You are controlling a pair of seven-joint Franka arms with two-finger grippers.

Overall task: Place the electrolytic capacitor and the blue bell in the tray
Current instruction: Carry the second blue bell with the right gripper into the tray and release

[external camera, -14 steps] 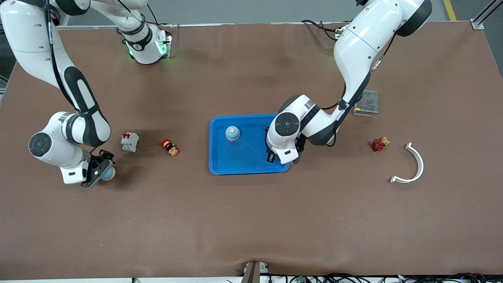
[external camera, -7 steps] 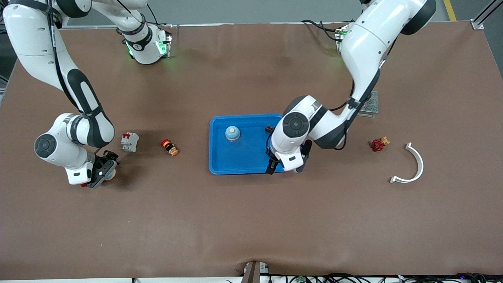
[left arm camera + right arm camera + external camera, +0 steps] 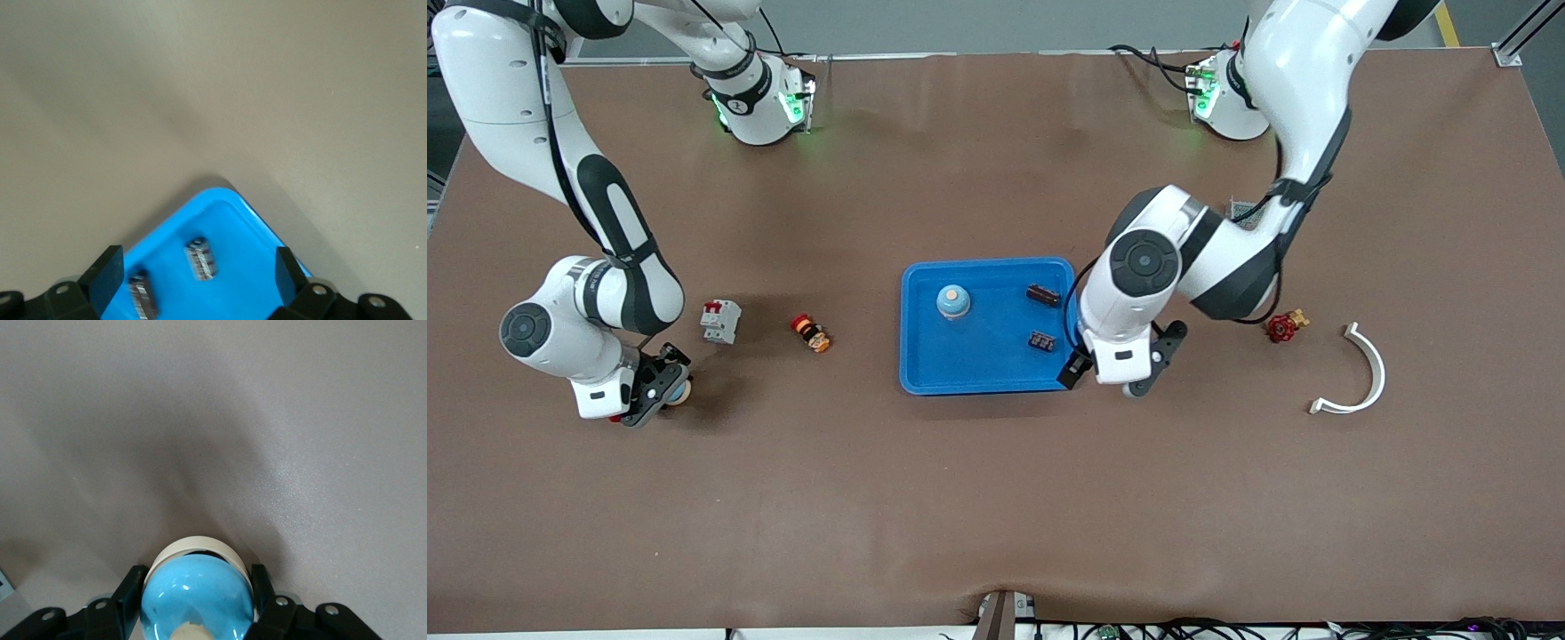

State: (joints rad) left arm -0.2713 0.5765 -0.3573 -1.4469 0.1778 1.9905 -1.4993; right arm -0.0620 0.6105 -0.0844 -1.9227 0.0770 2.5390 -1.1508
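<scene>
The bright blue tray (image 3: 987, 369) lies mid-table. In it stand a blue bell (image 3: 953, 301) with a cream top and two dark electrolytic capacitors (image 3: 1042, 294) (image 3: 1041, 340). My left gripper (image 3: 1116, 367) is open and empty over the tray's corner at the left arm's end. The left wrist view shows the tray corner (image 3: 230, 207) and both capacitors (image 3: 201, 257) (image 3: 142, 300) between the open fingers (image 3: 107, 273). My right gripper (image 3: 660, 391) is shut on a second blue bell (image 3: 677, 392) low at the right arm's end. That bell (image 3: 197, 597) sits between the fingers (image 3: 130, 590).
A red-and-white breaker (image 3: 720, 321) and a red-orange push button (image 3: 810, 333) lie between the right gripper and the tray. A red valve knob (image 3: 1282, 327) and a white curved piece (image 3: 1365, 373) lie toward the left arm's end. A grey mesh box (image 3: 1240, 212) is mostly hidden by the left arm.
My left gripper has drawn off the tray toward the left arm's end, and a second capacitor now shows lying in the tray. The right gripper with its bell has barely moved.
</scene>
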